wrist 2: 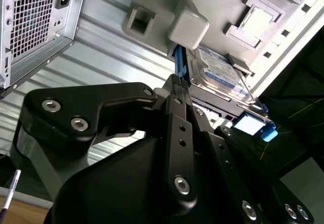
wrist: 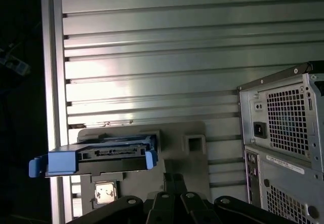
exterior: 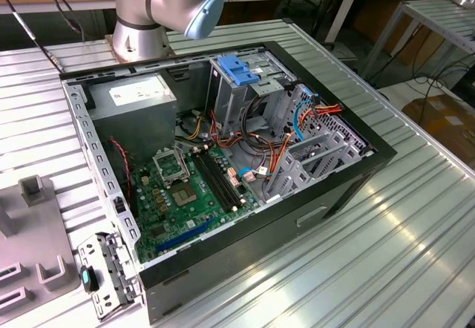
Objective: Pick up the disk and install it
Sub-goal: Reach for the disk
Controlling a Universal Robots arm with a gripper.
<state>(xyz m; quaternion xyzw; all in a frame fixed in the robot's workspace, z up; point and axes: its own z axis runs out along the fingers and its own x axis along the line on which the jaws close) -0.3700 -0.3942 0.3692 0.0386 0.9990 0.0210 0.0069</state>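
Closest is the black claw (wrist 2: 177, 84) – its two fingers are pressed together and hold nothing. Just past the tips is the disk (wrist: 96, 155), black with blue rails, sitting on a grey holder (wrist: 195, 143) on the ribbed metal table (wrist: 152, 57). I cannot tell if claw and disk touch. The computer case (wrist: 283, 133) stands beside the holder – open on top in the exterior view.

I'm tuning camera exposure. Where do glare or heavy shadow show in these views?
Exterior view: sheen on the ribbed table, computer case interior unevenly lit. First wrist view: a bright glare patch on the table near the disk. Second wrist view: the disk's label catches light; the black gripper reads dark.
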